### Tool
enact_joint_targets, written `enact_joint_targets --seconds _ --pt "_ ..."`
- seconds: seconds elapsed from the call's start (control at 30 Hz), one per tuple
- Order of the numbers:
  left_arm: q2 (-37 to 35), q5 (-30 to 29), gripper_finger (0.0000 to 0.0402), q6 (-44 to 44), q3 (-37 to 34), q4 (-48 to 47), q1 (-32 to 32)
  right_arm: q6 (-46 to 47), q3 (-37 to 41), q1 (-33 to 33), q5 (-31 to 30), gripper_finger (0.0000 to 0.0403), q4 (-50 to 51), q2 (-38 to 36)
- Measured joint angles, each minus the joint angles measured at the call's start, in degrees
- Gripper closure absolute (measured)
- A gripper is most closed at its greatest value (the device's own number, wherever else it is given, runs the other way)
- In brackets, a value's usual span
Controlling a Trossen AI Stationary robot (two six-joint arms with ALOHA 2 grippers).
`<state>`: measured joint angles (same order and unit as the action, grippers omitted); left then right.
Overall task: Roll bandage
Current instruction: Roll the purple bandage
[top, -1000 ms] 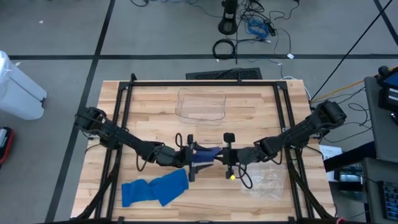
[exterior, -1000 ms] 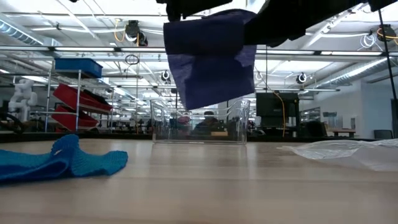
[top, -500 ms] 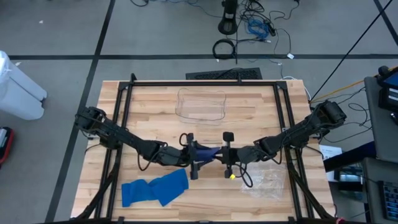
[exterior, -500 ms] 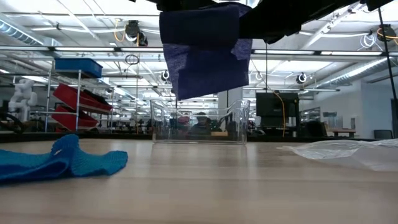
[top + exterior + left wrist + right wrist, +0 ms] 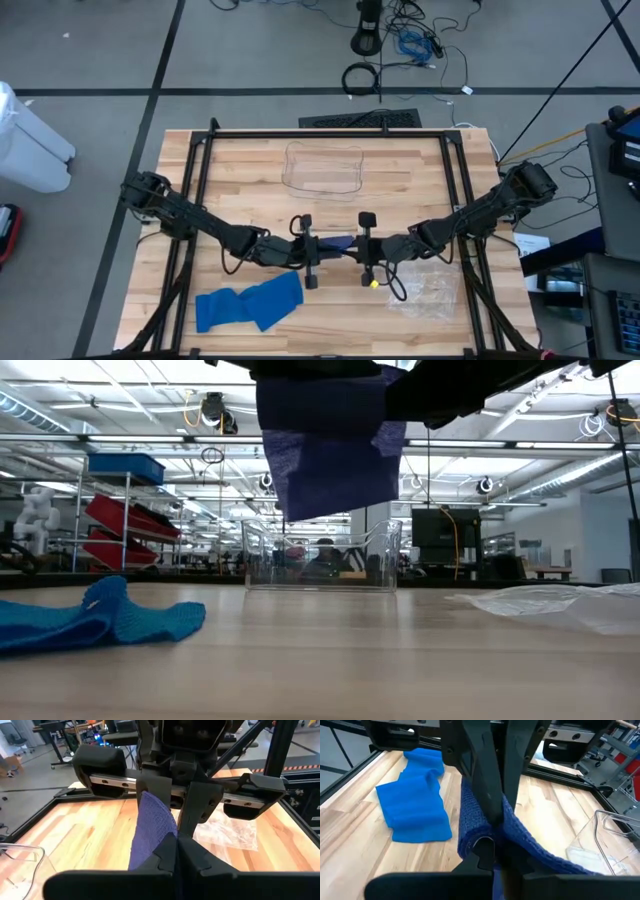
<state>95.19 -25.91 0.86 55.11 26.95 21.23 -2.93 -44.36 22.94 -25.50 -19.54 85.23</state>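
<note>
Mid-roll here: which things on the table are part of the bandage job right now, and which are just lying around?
In the job:
- dark blue bandage, held off the table
- left end effector, shut on it
- right end effector, shut on it

Lying about:
- light blue cloth, crumpled at the front left
- clear container at the back
- plastic bag at the front right

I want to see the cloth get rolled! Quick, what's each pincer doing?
Left pincer: shut on the dark blue bandage, held above the table.
Right pincer: shut on the same bandage.
</note>
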Motion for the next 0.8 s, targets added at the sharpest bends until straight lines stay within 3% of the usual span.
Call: enact_joint_targets --seconds 0.1,0.2,0.37,0.5,0.7,0.8 --pt "-0.9 -0.1 0.0398 2.4 0.0 -0.3 0.3 -0.3 0.0 0.0 0.0 0.0403 2.0 -0.1" --pt "-3.3 -4.6 0.0398 5.8 0.0 -2.1 1.9 0.3 0.0 0.0 1.3 0.0403 3.8 -0.1" --pt "-7.0 -14.7 0.0399 7.1 0.0 -8.5 3.2 0.3 0.0 0.1 14.1 0.0403 2.5 0.0" --pt "-7.2 -15.3 0.0399 5.5 -0.1 -10.2 2.6 -0.2 0.0 0.1 19.6 0.0403 -0.3 -0.1" --pt "-7.2 -15.3 0.0400 1.6 -0.4 -15.3 1.5 -1.2 0.0 1.6 21.3 0.0403 -2.0 -0.2" --pt "-7.2 -18.1 0.0400 -0.6 -0.5 -17.8 0.9 -1.4 0.0 2.7 23.4 0.0403 -2.1 -0.4"
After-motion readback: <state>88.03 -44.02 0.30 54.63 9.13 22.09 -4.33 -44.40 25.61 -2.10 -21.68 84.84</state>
